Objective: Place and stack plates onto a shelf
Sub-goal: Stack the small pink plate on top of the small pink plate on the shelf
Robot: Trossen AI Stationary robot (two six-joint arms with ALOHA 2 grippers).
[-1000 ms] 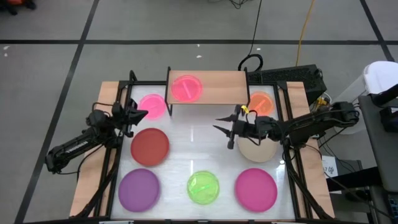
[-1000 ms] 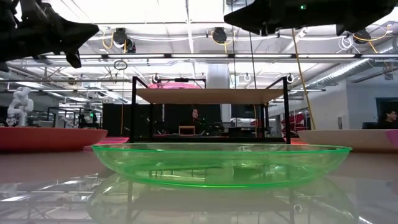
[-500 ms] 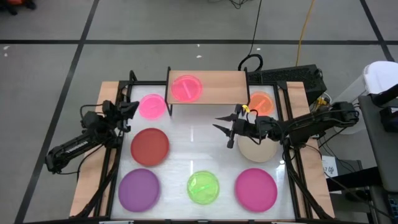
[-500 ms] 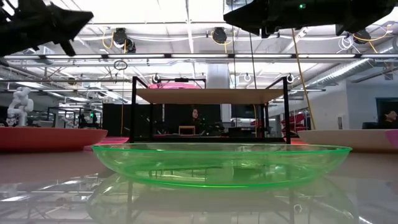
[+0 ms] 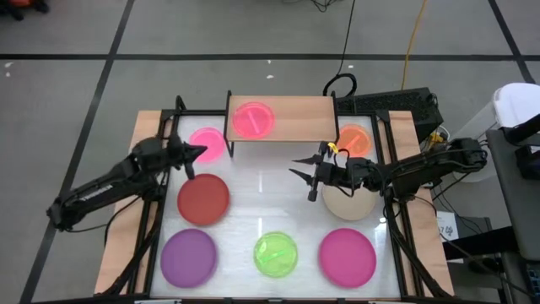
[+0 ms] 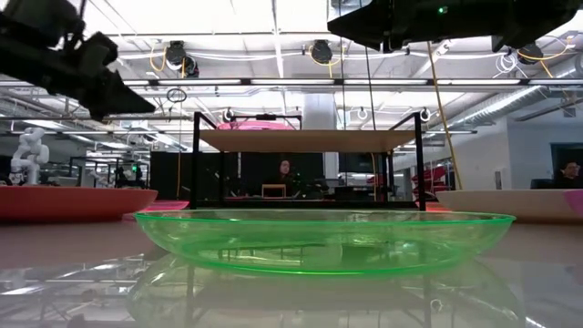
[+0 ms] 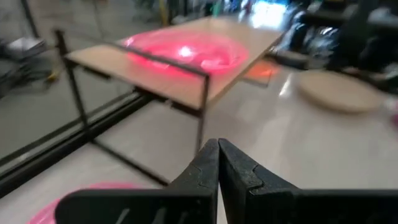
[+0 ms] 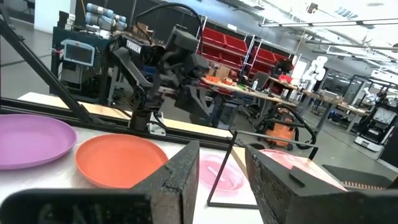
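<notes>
The shelf [image 5: 295,118] stands at the table's far side with a pink plate [image 5: 253,119] lying on its board. A small pink plate [image 5: 208,143], an orange one [image 5: 354,139], a red [image 5: 203,198], a beige [image 5: 348,204], a purple [image 5: 188,257], a green [image 5: 276,253] and a magenta plate [image 5: 347,257] lie flat on the table. My left gripper [image 5: 192,154] is shut and empty, in the air just left of the small pink plate [image 7: 43,208]. My right gripper [image 5: 304,173] is open and empty above the table's middle, left of the beige plate.
Black frame rails [image 5: 156,211] run along the table's left and right sides. The shelf's thin black legs [image 7: 202,106] stand right ahead of my left gripper. Bare white tabletop [image 5: 270,198] lies between the red and beige plates.
My left gripper first drew back toward the table's left edge and rose. It then came back to the right toward the small pink plate, lower than before and tipped downward. No plate has moved.
</notes>
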